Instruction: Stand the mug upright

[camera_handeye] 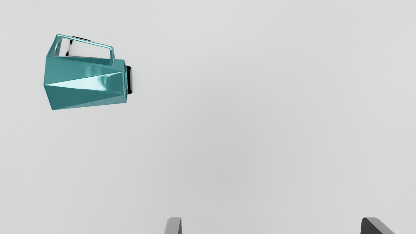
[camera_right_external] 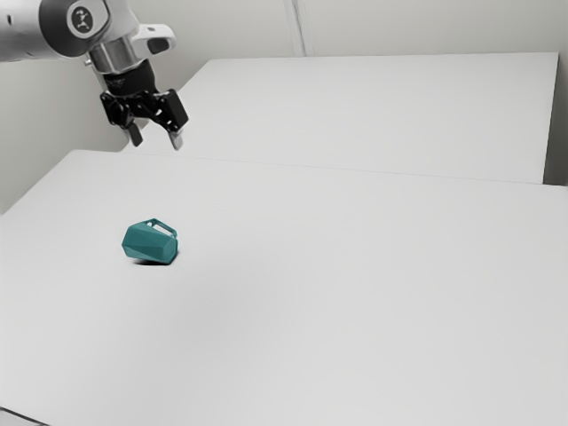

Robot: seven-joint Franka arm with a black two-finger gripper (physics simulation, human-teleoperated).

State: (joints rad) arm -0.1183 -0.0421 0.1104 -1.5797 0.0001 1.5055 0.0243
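Exterior view: you are keeping the black two-finger gripper [camera_right_external: 156,142] open, empty and raised above the white table [camera_right_external: 355,302], well apart from the faceted teal mug [camera_right_external: 149,242]. Toward the exterior view's left, on the gripper's near side, the mug is lying on its side, its wider end facing that left and its angular handle [camera_handeye: 85,41] running along its upper, far side. A flat facet is probably keeping it from rolling. Your spread fingers [camera_handeye: 174,226] are leaving room for a grasp; righting the mug is likely requiring a quarter turn.
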